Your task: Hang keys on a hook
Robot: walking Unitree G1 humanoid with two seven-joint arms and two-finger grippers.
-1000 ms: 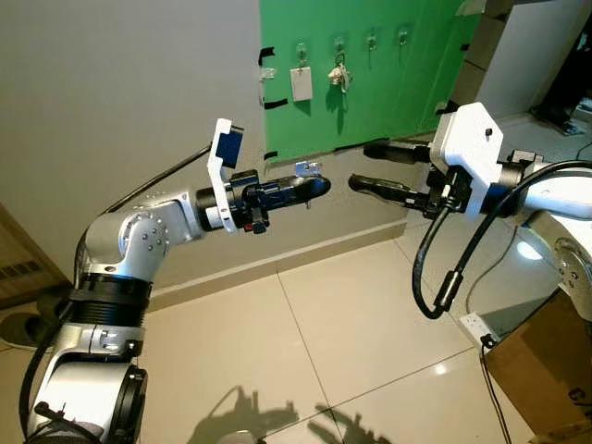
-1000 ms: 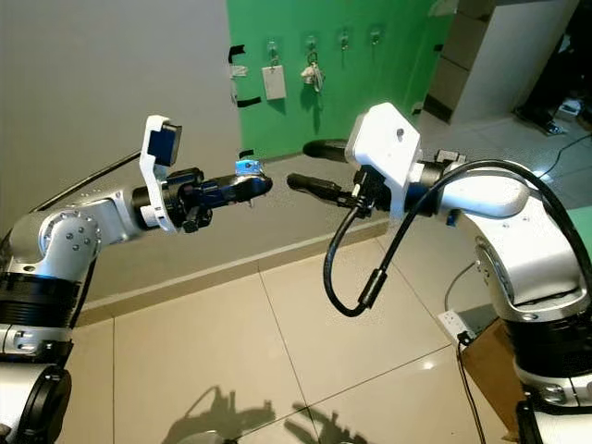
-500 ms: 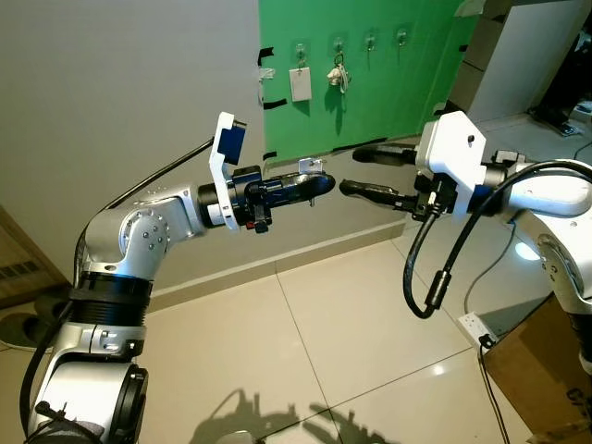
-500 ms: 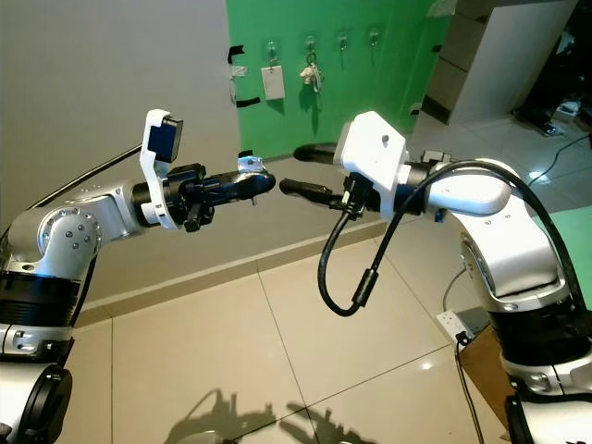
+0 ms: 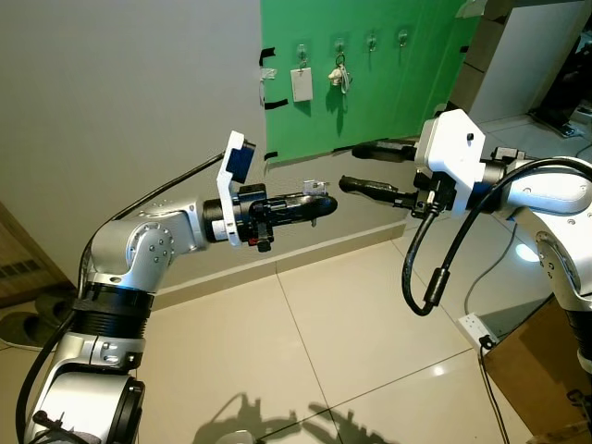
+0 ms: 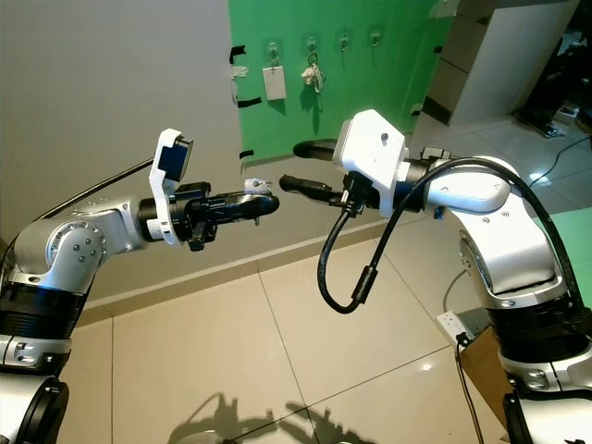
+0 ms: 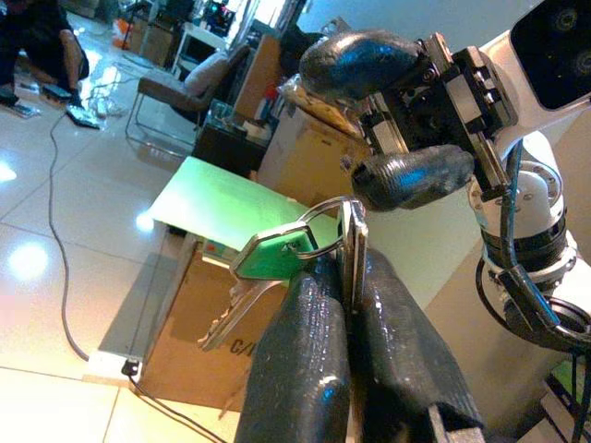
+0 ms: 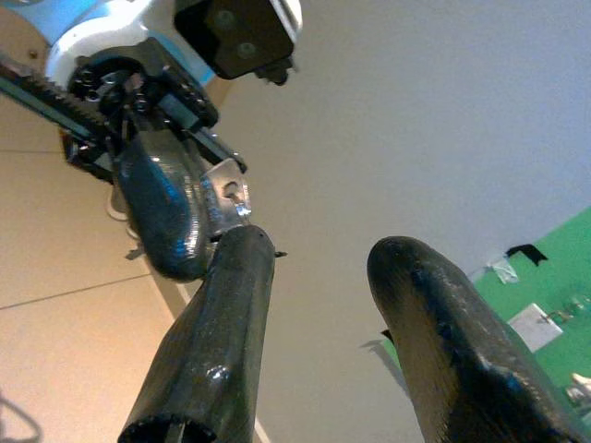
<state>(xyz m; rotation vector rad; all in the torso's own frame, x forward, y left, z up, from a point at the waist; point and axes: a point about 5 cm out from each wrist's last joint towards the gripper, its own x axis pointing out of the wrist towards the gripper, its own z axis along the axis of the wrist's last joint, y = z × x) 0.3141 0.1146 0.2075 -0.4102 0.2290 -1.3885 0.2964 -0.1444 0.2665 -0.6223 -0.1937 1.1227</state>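
A grey wall (image 5: 129, 83) with a taped-on green board (image 5: 370, 83) stands behind a glossy beige tiled floor (image 5: 351, 342). A row of small clear hooks (image 5: 370, 39) is fixed along the top of the board; a white rectangular tag (image 5: 302, 83) and a small bunch of keys (image 5: 339, 76) hang from two of them.

The left gripper (image 5: 319, 205) is held out at mid-height in front of the wall, well apart from the hooks. Its two black fingers (image 7: 305, 369) are pressed together on a metal key ring with a green-headed key (image 7: 277, 254); the ring and key heads stand up above the fingertips, and one key hangs to the side.

The right gripper (image 5: 356, 166) faces the left one, fingertip to fingertip, just beside the held keys. Its fingers (image 8: 212, 341) are spread apart, with nothing between them. In the right wrist view, the lower fingertip lies close against the left gripper's fingertip; contact cannot be confirmed.
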